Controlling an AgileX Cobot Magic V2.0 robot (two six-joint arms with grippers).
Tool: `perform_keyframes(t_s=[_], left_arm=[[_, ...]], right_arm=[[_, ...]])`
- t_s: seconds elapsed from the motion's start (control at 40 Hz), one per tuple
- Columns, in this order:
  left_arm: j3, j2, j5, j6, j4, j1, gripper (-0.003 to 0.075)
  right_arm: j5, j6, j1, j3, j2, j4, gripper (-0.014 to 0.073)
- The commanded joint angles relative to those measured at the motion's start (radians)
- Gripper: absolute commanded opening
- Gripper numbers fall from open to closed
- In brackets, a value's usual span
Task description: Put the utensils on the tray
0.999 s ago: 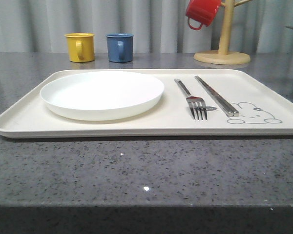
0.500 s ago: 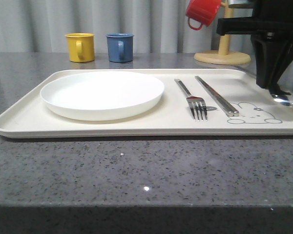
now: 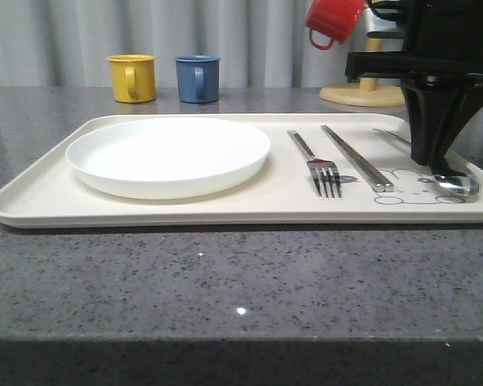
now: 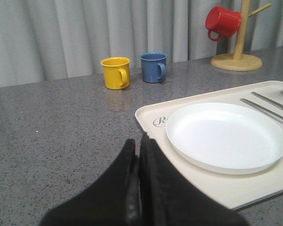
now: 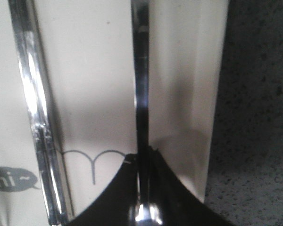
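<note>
**Op 1:** Down at the right end of the tray (image 3: pixel 40 201), my right gripper (image 3: pixel 443 165) is clamped on the spoon (image 3: pixel 457 186), fingers pinching the handle. The bowl looks to be touching the tray or just above it, over the rabbit drawing (image 3: pixel 414 189). I can't call contact from the front.

**Op 2:** And the rest of the set?

**Op 1:** Chopsticks (image 3: pixel 356 156) just beside it, then the fork (image 3: pixel 315 163), then the plate (image 3: pixel 168 154) at the left end, all lying on the tray. So I judge three of four done; what's left is to release the spoon and lift clear.

**Op 2:** What does the wrist camera add?

**Op 1:** The right wrist view shows the handle running straight out between the fingers, parallel to the chopsticks, close to the tray's rim. The left wrist view gives me my left gripper (image 4: pixel 138 188), closed on nothing, hanging over bare counter (image 4: pixel 61 127) near the tray's corner, with the yellow mug (image 4: pixel 116 72) and blue mug (image 4: pixel 153 67) beyond.
</note>
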Motion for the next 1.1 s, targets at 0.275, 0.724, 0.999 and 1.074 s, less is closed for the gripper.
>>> perform_keyframes(t_s=[0.275, 0.724, 0.999, 1.074], left_arm=[[-0.026, 0.009, -0.084, -0.010, -0.007, -0.001, -0.0018], [-0.026, 0.009, -0.084, -0.010, -0.007, -0.001, -0.0018], [-0.026, 0.009, -0.084, -0.010, -0.007, -0.001, -0.0018], [-0.026, 0.009, -0.084, -0.010, -0.007, -0.001, -0.0018]], right_arm=[[0.073, -0.002, 0.000, -0.066, -0.052, 0.000, 0.0257], [0.107, -0.112, 0.000, -0.193, -0.268, -0.021, 0.0174], [-0.127, -0.172, 0.000, -0.008, -0.490, -0.021, -0.0069], [-0.250, -0.179, 0.000, 0.115, -0.586, -0.021, -0.0070]])
